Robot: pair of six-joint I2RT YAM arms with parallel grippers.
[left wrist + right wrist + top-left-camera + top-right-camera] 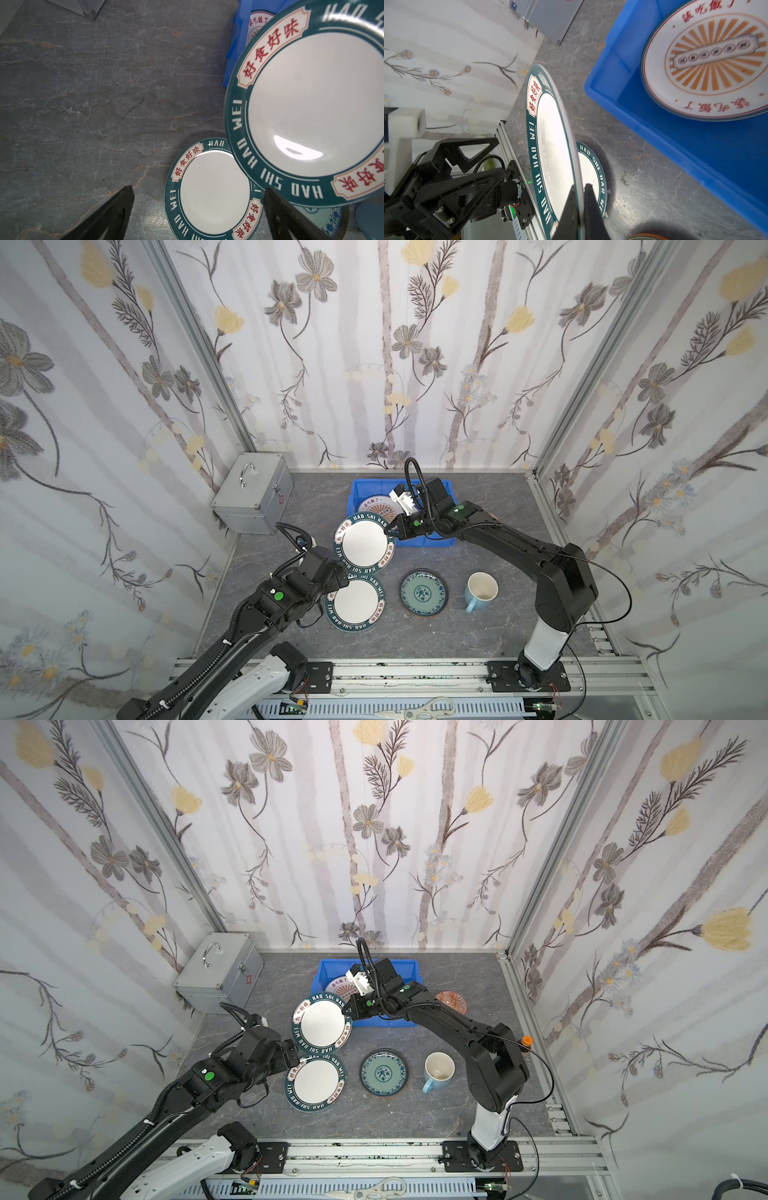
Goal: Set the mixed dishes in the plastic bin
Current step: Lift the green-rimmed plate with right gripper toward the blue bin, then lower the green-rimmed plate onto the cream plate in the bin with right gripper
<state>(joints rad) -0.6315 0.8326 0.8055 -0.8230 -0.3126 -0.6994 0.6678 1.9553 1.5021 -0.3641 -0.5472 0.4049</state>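
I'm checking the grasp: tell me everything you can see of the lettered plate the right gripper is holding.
The held plate is round, glossy and ceramic-looking: plain white centre, dark teal rim lettered HAO SHI HAO WEI, with cream panels of red Chinese characters. The right gripper pinches its rim, jaws shut on the edge. It hangs face up above the table, by the near corner of the blue bin and partly over a matching plate lying flat. Nothing else touches it.
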